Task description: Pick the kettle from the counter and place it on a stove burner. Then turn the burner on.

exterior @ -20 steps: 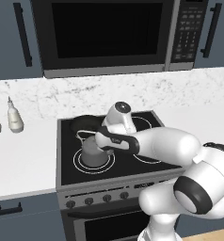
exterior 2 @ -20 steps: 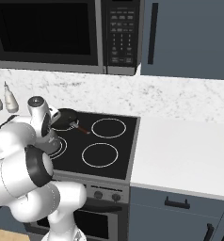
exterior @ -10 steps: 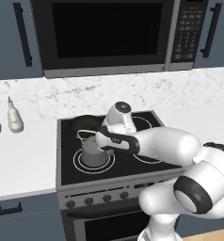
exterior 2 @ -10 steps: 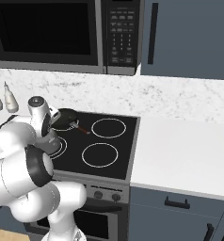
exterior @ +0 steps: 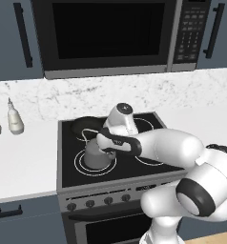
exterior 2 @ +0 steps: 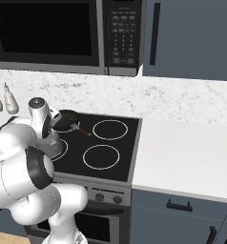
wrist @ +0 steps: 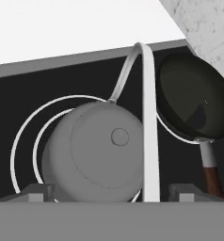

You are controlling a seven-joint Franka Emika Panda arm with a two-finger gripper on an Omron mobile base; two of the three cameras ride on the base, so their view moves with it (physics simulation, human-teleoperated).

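the kettle [exterior: 96,154] sits on the stove burner [exterior: 80,165] with two white rings, at the front left of the black cooktop [exterior: 134,167]. the gripper [wrist: 104,190] hangs right over it, fingertips [wrist: 36,192] spread wide either side of the body, clamping nothing. the frying pan [wrist: 194,101] lies just beside, on the rear burner

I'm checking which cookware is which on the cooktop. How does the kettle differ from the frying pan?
The kettle is dull grey, squat and rounded, with a knobbed lid; the frying pan is black, shallow and open. The kettle has a thin arched wire handle over it; the pan has a straight handle sticking out sideways. The kettle sits inside the double-ring stove burner; the pan lies on the neighbouring ring. Both rest on the black cooktop.
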